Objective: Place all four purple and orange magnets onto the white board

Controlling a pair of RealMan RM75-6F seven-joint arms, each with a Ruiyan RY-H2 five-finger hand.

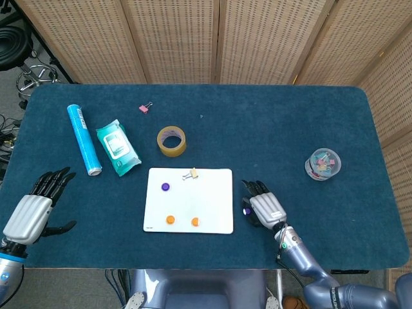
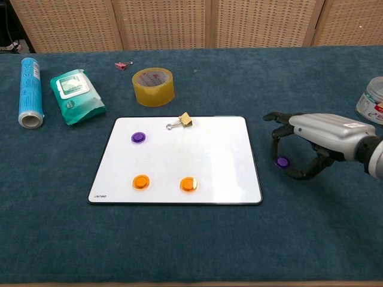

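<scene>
The white board (image 2: 203, 155) (image 1: 206, 193) lies near the table's front middle. On it sit a purple magnet (image 2: 138, 137) (image 1: 165, 187) and two orange magnets (image 2: 140, 182) (image 2: 188, 184). Just right of the board, my right hand (image 2: 317, 140) (image 1: 267, 209) pinches a second purple magnet (image 2: 282, 161) (image 1: 245, 210) between a finger and the thumb, slightly off the cloth. My left hand (image 1: 29, 215) hovers at the front left corner with its fingers spread and holds nothing; the chest view does not show it.
A gold binder clip (image 2: 179, 122) lies on the board's top edge. Behind the board stand a tape roll (image 2: 154, 86), a wipes pack (image 2: 76, 95), a blue tube (image 2: 30, 84) and a pink clip (image 2: 122, 65). A clear tub of clips (image 2: 374, 98) sits far right.
</scene>
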